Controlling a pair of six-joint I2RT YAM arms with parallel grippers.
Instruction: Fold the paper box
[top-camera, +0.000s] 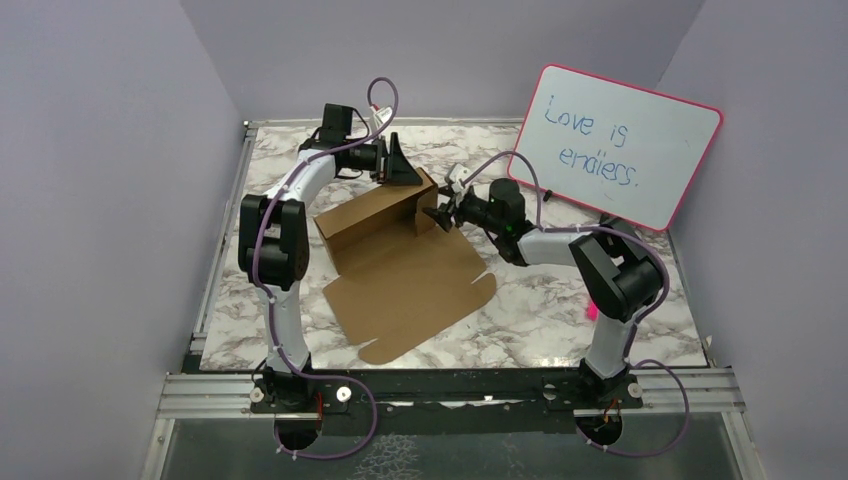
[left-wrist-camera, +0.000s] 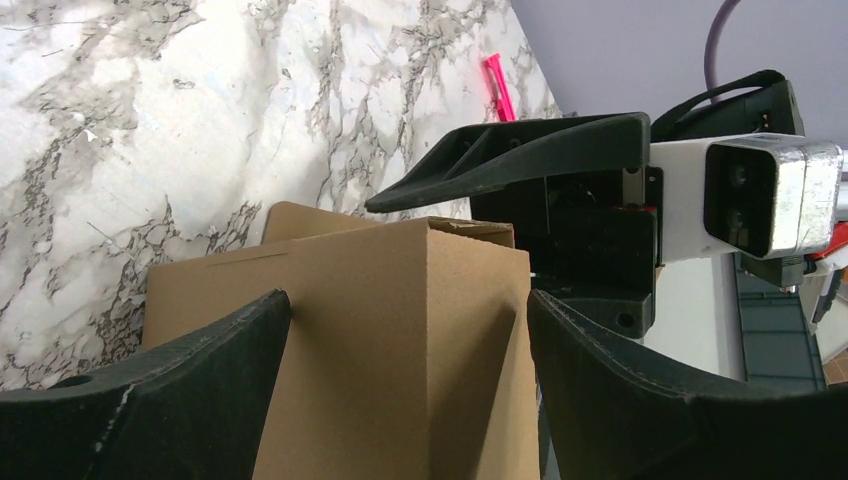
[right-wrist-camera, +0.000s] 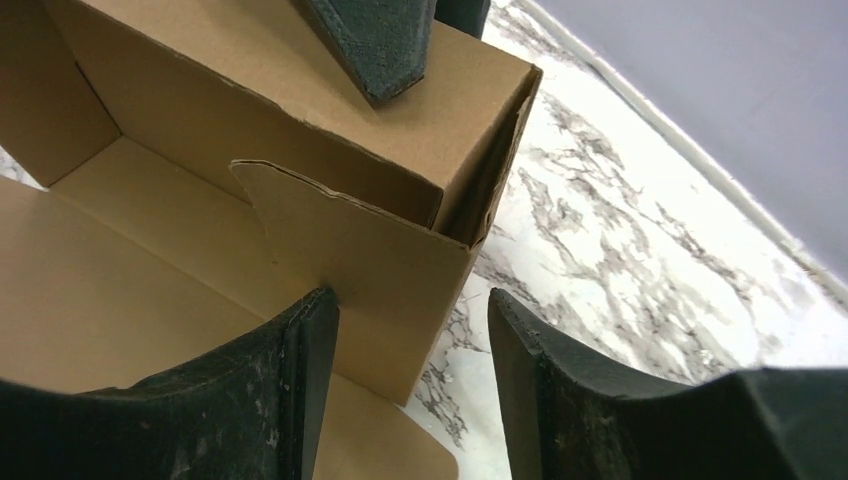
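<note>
Erection of the walls is the step in hand: paper box (top-camera: 405, 275) lies mid-table, rear wall (top-camera: 372, 215) raised at 12 o'clock, left gripper (left-wrist-camera: 407, 300) spread astride its corner, right gripper (right-wrist-camera: 410, 300) parted around the 3 o'clock side flap (right-wrist-camera: 360, 250), which likely next needs folding inward.

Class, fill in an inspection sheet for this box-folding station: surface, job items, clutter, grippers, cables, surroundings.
Surface: marble-patterned table.
Job's things: paper box, partly folded; rear and one end wall upright, front panel flat.
Clutter: small pink pen-like item at right; whiteboard leaning at right rear.
Grippers: left gripper open, straddling the box's upright corner; right gripper open, astride the end wall.
Cables: purple cables along both arms, looping at the bases.
Surroundings: plain lilac walls on three sides.
</note>
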